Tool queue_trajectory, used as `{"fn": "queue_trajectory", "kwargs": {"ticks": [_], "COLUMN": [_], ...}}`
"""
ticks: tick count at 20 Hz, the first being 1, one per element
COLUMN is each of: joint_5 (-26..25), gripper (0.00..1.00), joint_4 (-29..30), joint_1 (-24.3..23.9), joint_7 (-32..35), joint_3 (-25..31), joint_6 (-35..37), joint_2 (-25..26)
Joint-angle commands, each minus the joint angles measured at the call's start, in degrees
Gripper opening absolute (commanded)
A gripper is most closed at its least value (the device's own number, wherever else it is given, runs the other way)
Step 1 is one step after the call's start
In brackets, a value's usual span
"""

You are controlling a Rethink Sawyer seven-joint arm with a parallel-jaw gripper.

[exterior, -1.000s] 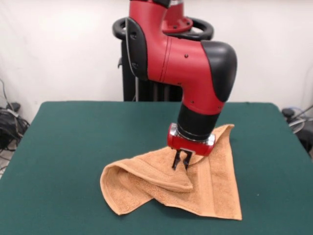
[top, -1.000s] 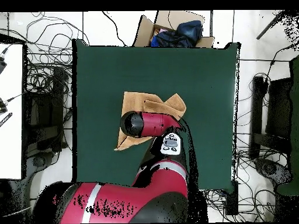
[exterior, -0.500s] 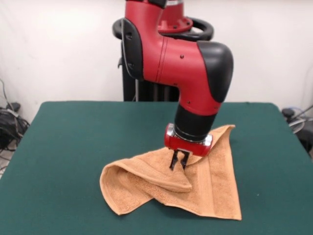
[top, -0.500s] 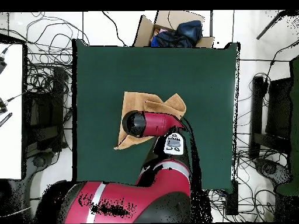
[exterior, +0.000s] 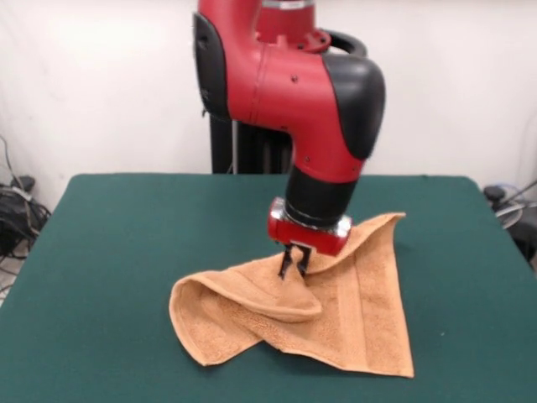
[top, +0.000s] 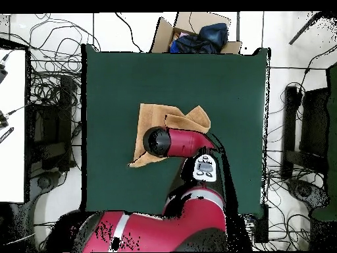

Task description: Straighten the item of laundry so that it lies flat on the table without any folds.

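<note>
The item of laundry, an orange-tan towel (exterior: 361,323), lies rumpled on the green table (exterior: 143,235), right of centre in the front view. One corner is folded over into a raised flap at its left, and another corner points toward the far right. My gripper (exterior: 294,267) comes straight down onto the top of that flap, fingers close together and pinching the cloth. In the overhead view the towel (top: 172,117) shows at the table's (top: 118,79) middle, partly covered by my arm, which hides the gripper.
A cardboard box (top: 195,33) holding dark blue cloth sits just beyond the table's top edge in the overhead view. Cables cover the floor around the table. Green tabletop surrounds the towel on all sides.
My gripper has shifted left and slightly up in the front view, dragging the folded flap's tip with it. The rest of the towel stays put.
</note>
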Motion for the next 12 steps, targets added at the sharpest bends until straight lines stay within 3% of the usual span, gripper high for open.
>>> {"fn": "queue_trajectory", "kwargs": {"ticks": [1,7,12], "joint_5": [-3.89,-4.67,-6.22], "gripper": [0.0,0.0,0.0], "joint_4": [8.01,12.47,17.22], "joint_1": [-2.19,-4.96,-8.44], "joint_7": [0.31,-1.37,-2.03], "joint_3": [0.05,2.38,5.33], "joint_6": [5.15,7.09,3.4], "joint_2": [-9.9,-16.42,-18.63]}}
